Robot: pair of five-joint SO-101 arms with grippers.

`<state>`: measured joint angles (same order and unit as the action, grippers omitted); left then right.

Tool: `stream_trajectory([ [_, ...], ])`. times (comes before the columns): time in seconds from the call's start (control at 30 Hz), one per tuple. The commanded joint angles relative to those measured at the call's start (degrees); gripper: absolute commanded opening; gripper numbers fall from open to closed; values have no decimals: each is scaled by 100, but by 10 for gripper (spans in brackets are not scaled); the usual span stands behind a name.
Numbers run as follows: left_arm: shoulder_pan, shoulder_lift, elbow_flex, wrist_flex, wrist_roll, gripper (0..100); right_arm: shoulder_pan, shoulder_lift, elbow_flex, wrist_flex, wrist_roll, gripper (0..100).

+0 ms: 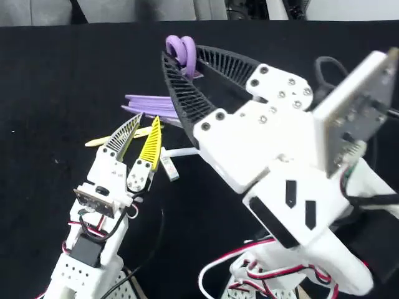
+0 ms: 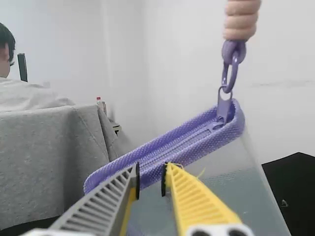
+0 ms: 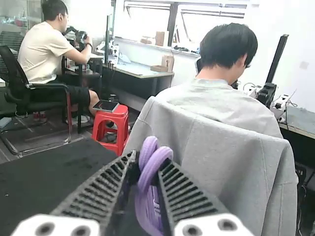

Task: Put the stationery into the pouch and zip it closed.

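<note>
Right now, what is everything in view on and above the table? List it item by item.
pouch: one, purple mesh with a clear side, held above the table by the right gripper
pull ring: one, purple, on the pouch's zip
pencil-like stick: one, pale yellow, lying on the table by the left gripper
white stick: one, on the table
white block: one, on the table beside it
table: one, black
left gripper: grey and yellow, partly open at the pouch's edge
right gripper: black, shut on the pull ring

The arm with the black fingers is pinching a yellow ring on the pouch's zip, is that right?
Not quite: the ring on the pouch zip is purple, not yellow. The right wrist view shows the black-fingered right gripper pinching it.
</note>
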<state>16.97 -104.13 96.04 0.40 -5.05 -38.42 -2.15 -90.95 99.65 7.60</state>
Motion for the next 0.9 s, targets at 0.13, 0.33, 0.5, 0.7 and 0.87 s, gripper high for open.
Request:
stream_trajectory([
  [0.13,-242,-44,110,-105,62,109,-18,-145,1138,-1451,70,11],
  [0.33,-347,-44,101,-105,70,109,-18,-145,2563,-2980,281,11],
  [0.5,-497,-53,-48,-105,176,105,-9,-145,3327,-3464,1222,11],
  [0.7,-1174,-53,-1086,1160,1714,109,105,-145,3486,-4202,1275,11],
  [0.87,-1262,-53,-1868,2426,1925,109,299,-198,3424,-4413,1240,11],
])
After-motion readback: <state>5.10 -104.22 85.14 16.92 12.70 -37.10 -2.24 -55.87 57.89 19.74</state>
